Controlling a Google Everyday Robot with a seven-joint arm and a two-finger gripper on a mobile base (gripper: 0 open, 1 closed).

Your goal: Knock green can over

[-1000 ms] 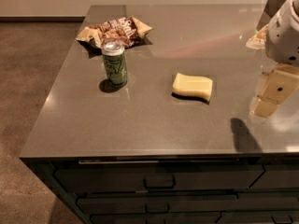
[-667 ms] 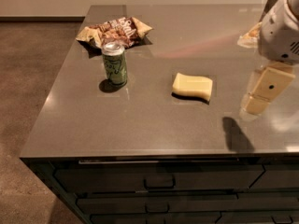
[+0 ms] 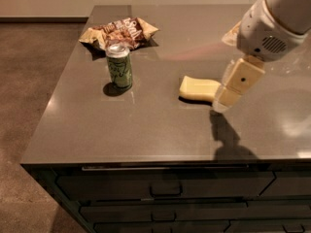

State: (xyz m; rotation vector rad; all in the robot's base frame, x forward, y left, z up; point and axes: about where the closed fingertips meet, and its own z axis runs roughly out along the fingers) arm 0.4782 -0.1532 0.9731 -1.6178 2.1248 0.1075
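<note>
The can [image 3: 119, 68] stands upright on the left part of the grey surface [image 3: 146, 130], silver top up. Just behind it, on the far side, lies a brown bag [image 3: 121, 32]. Further right there's a pale yellow sponge [image 3: 198, 89]. The pincer [image 3: 222, 101] hangs at the sponge's right end, high over the surface and well apart from the can. It's wide apart.

White arm [image 3: 272, 25] entered from the upper right of the frame, wrist bent downward, tan gripper [image 3: 224, 100] pointed down-left, right of centre.
</note>
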